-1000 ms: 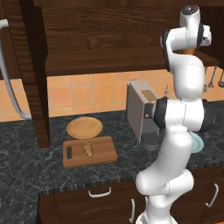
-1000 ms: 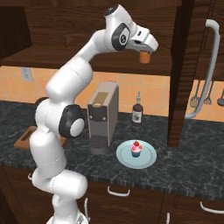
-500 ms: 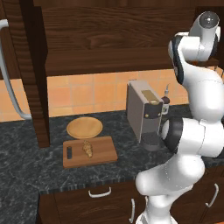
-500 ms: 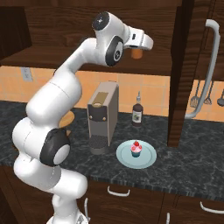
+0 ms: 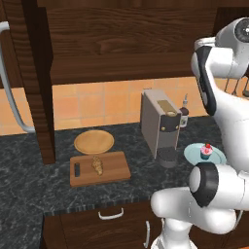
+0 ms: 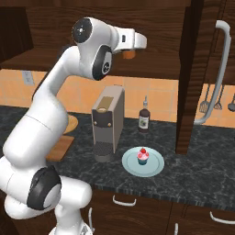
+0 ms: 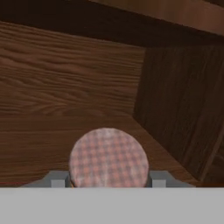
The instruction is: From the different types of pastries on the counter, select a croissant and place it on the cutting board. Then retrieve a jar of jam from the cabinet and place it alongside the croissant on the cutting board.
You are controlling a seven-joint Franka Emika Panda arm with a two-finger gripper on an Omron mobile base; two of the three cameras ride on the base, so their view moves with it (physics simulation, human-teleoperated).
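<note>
The jar of jam [image 6: 130, 54], orange under a checked lid [image 7: 108, 157], sits between my fingers [image 7: 59, 178]. My gripper [image 6: 130, 50] is shut on it, held high in front of the dark wooden cabinet above the coffee machine. In the hand view my gripper [image 7: 109, 178] faces the cabinet's wooden wall. The croissant [image 5: 97, 164] lies on the cutting board [image 5: 113, 170], down on the counter to the left of the coffee machine. The board's edge [image 6: 59, 148] shows behind my arm in the right base view.
A grey coffee machine [image 6: 108, 123] stands mid-counter, with a dark bottle [image 6: 144, 119] behind it. A cupcake sits on a pale blue plate [image 6: 155, 166]. A round wooden plate [image 5: 94, 141] lies behind the board. The open cabinet door [image 6: 197, 69] with its handle hangs to the right.
My arm has swung away from the open cabinet, carrying the jar leftward in the right base view, and the upper arm has rolled over.
</note>
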